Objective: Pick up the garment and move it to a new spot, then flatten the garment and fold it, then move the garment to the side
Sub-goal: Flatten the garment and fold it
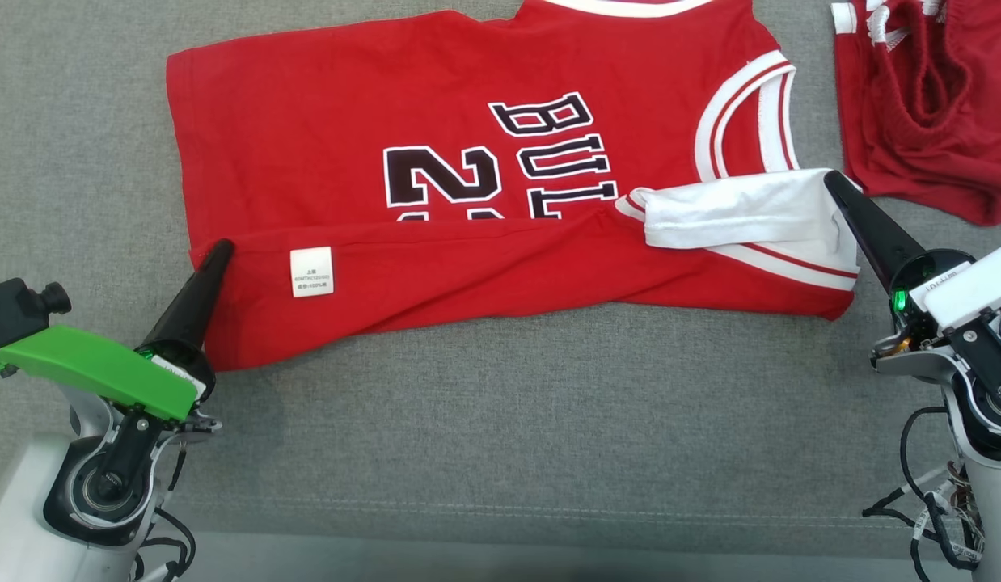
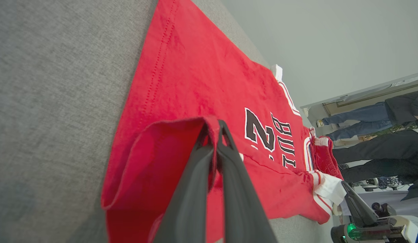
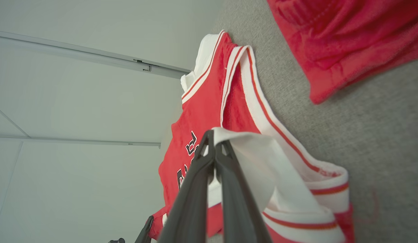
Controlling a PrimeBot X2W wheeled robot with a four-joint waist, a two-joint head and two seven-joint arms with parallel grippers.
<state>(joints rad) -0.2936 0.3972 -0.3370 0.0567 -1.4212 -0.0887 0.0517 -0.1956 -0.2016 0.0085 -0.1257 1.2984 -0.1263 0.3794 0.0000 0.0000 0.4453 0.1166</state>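
Garment: the red jersey (image 1: 468, 121) lies spread on the grey surface (image 1: 500, 420), its near long edge folded up over the print.
Handling: likely light, limp and quick to sag or wrinkle, so best held at the two ends of the folded edge.
Left end effector (image 1: 222, 249): clenched on the hem corner of that fold.
Right end effector (image 1: 830, 179): clenched on the white shoulder lining at the opposite end.
Neighbour: red shorts (image 1: 929, 97) lie just beside the shoulder end, not touching.

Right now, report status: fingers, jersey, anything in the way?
Left fingers shut on jersey hem corner. Right fingers shut on its white shoulder end. Jersey near edge folded over. Red shorts near right fingers.
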